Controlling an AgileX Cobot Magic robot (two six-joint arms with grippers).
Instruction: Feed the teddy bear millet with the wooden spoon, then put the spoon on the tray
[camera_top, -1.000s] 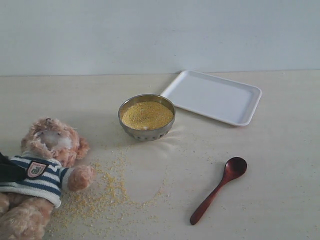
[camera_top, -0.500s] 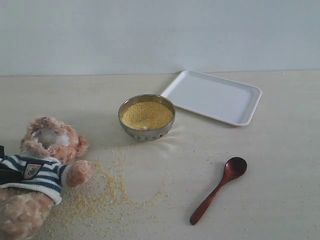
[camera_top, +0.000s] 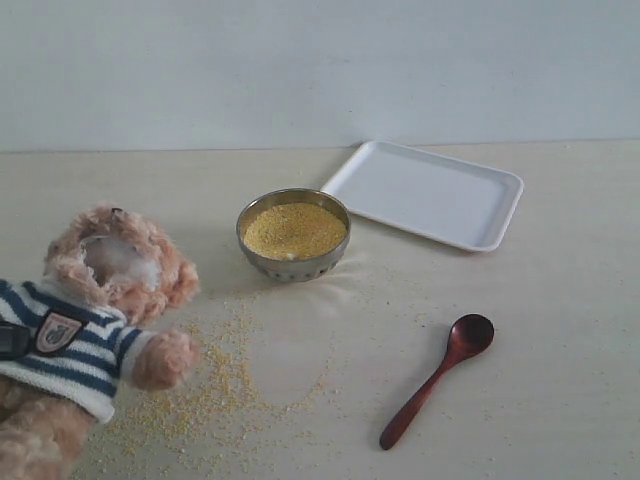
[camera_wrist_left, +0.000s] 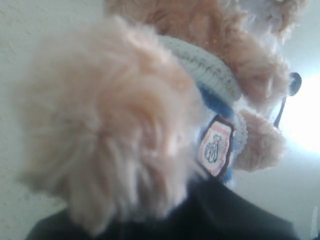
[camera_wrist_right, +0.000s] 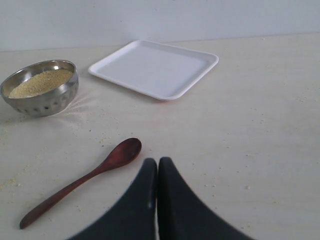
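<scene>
**Spoon lies untouched; bear propped at the near left**

A pale table (camera_top: 560, 330) runs back to a plain light wall (camera_top: 300, 70). Largest on it is the teddy bear (camera_top: 100, 300), at the near left: fuzzy light brown, with a navy-and-white striped sweater and a shield badge, its face turned up. The left gripper (camera_top: 10, 340) shows only as a dark piece against the sweater. Fur hides its fingers, so I cannot tell whether it is clamped on the bear.

The white tray (camera_top: 425, 192) sits far right, bare. Just left of it is a steel bowl (camera_top: 293, 262) heaped with millet (camera_top: 293, 230), and loose grains are scattered between bowl and bear.

The wooden spoon (camera_top: 437, 380) lies flat at the near right, well apart from the tray, with its bowl end pointing far and its handle near. It is dark reddish brown, with an oval bowl and a slim handle. It is probably light, stiff and rather smooth, so it could skid or twist. A pinch across the handle, past its middle toward the bowl, should keep it level.

The right gripper (camera_wrist_right: 157, 167) hangs well back from the spoon, its fingers pressed together on nothing
</scene>
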